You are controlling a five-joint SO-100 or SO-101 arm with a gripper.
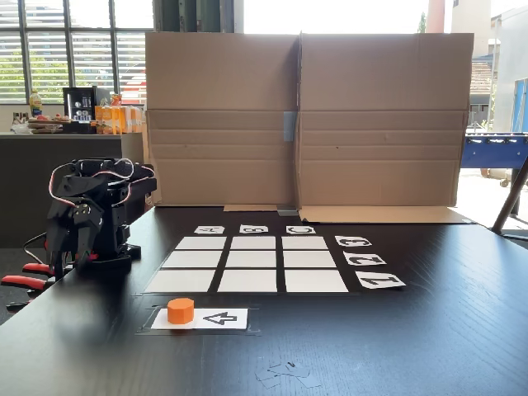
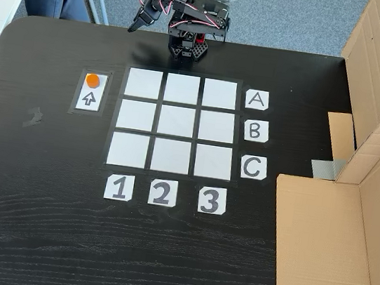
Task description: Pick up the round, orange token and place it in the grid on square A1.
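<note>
From my station I read the arm as folded back at its base on the far edge of the table in the top-down fixed view; the gripper hangs nose-down off to the side, well apart from everything it has to touch, and I judge this a rest pose chosen to leave the board unobstructed for both cameras; the fingers are partly parted, though they show dark on dark.

The token sits on the arrow card, at the end the arrow points to, so the card seems to serve as a fixed pick-up spot; it stands flat and upright, just beside the grid on its column-1 side.

Square A1 is the corner cell on row A, above label 1, and it lies nearest the token; I take that as a short carry; nothing has been lifted yet, so the reach down to the token is the step in hand; in the low fixed view the token faces me, with the gripper off to the left
</note>
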